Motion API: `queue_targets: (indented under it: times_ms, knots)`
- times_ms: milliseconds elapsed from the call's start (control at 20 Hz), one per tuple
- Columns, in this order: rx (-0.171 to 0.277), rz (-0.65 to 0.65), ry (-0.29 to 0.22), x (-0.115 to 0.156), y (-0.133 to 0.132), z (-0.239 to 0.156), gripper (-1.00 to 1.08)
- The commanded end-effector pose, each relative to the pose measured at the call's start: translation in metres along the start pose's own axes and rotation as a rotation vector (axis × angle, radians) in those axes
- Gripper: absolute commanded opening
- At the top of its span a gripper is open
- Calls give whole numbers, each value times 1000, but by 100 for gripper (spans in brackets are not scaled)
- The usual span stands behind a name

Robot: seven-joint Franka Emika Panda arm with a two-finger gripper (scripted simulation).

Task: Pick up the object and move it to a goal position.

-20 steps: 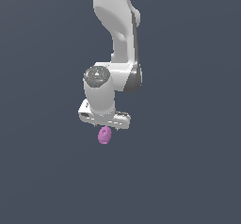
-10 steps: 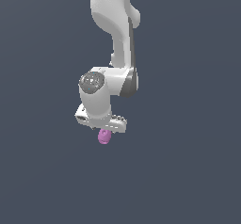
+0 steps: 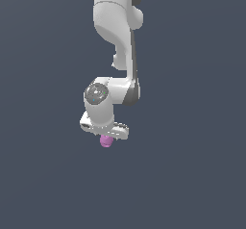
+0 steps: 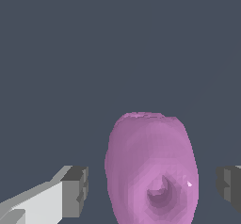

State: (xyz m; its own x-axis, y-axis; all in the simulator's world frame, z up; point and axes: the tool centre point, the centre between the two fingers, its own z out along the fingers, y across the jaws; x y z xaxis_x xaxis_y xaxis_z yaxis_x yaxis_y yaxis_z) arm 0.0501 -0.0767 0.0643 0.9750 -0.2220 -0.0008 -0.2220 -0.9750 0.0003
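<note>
The object [image 3: 106, 142] is a small pink-purple lumpy thing that shows just under the white hand in the exterior view. In the wrist view the object [image 4: 150, 166] fills the lower middle, with its dimple facing the camera. My gripper [image 3: 106, 137] is right over it. In the wrist view my gripper [image 4: 153, 188] is open, with one dark fingertip [image 4: 75, 190] on one side of the object and the other [image 4: 229, 184] on the opposite side. A narrow gap shows on each side. In the exterior view the fingers are hidden behind the hand.
The white arm [image 3: 117, 40] comes down from above in the exterior view. All around is one plain dark grey surface [image 3: 192, 175]. No other object shows.
The hand has come down over the object, which has stayed in the same place. The wrist joint has dropped lower in the exterior view.
</note>
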Motion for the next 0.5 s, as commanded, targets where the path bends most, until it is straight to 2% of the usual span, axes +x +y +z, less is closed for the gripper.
queue_targets:
  times_ms: [0,250,300,450]
  knots:
    - [0,0,1,0,0,10,100]
    - [0,1,1,2,0,13,100]
    - [0,1,1,2,0,13,-100]
    - [0,1,1,2,0,13,-100]
